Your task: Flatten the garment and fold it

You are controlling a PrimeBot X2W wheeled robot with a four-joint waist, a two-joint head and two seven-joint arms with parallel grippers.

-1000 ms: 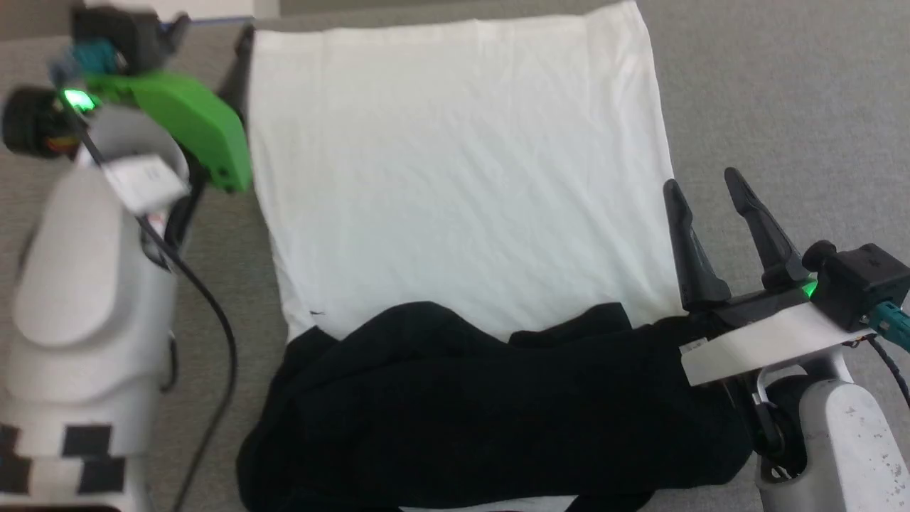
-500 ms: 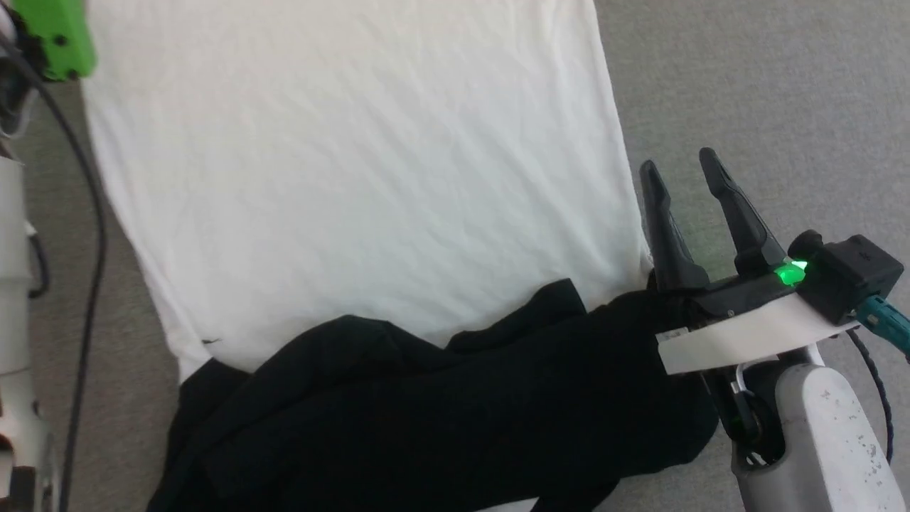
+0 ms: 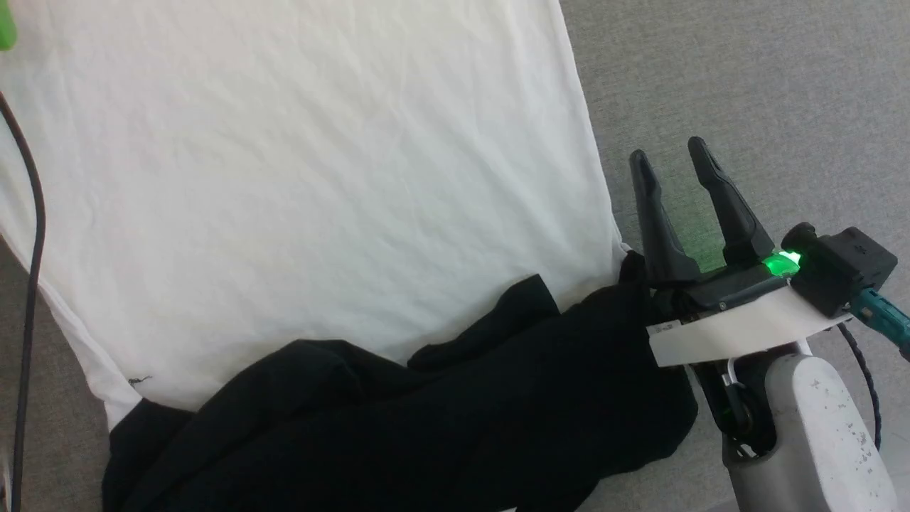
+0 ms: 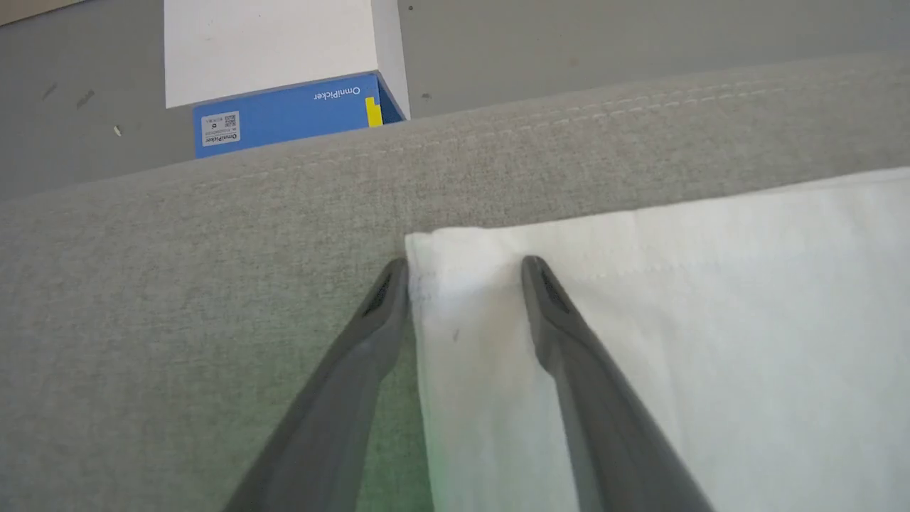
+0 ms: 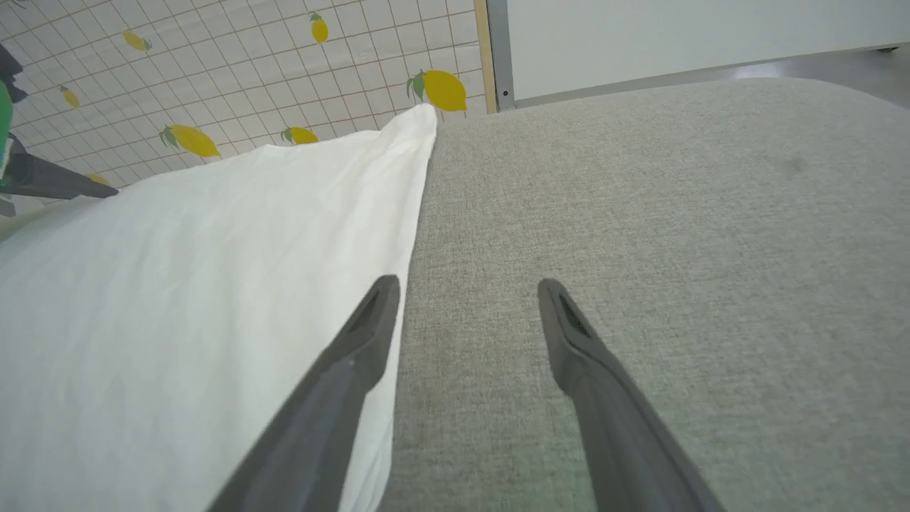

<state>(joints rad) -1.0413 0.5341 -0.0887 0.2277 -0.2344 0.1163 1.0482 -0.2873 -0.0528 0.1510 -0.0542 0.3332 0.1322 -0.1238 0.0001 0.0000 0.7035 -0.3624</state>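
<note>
Grey upholstered surface [image 3: 746, 85] lies bare to the right of the garment [image 3: 298, 178]. Its white torso spreads nearly flat with fine wrinkles and a straight right edge, and its black sleeves [image 3: 426, 419] are bunched along the near end. The right gripper [image 3: 666, 149], fingers spread, sits over bare grey just beside that edge. The left gripper [image 4: 463, 262], fingers apart, straddles a white hem corner near the surface's seamed rim.
</note>
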